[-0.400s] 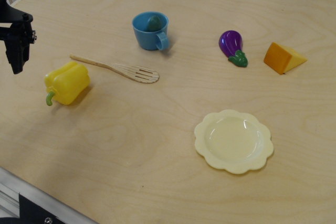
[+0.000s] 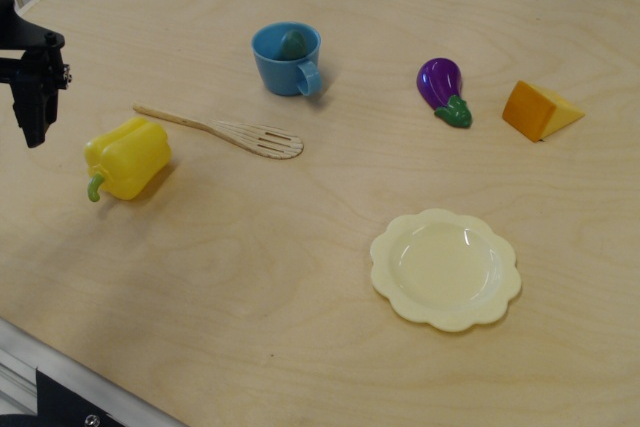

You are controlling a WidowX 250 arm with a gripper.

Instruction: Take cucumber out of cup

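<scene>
The sky-blue cup (image 2: 287, 59) stands upright at the back centre of the table, its handle facing front-right. The dark teal-green cucumber (image 2: 293, 44) sits inside it, with only its rounded top showing above the rim. My black gripper (image 2: 34, 137) hangs at the far left edge, fingers pointing down, well left of the cup and just above-left of the yellow pepper. It holds nothing. I see it side-on, so the gap between the jaws is not visible.
A wooden slotted spatula (image 2: 222, 131) lies in front of the cup. A yellow pepper (image 2: 126, 158) is at the left, a purple eggplant (image 2: 441, 86) and an orange cheese wedge (image 2: 539, 110) at the right. A pale-yellow scalloped plate (image 2: 396, 289) sits front right.
My gripper has shifted slightly down and right and looks a little narrower. Nothing on the table has moved.
</scene>
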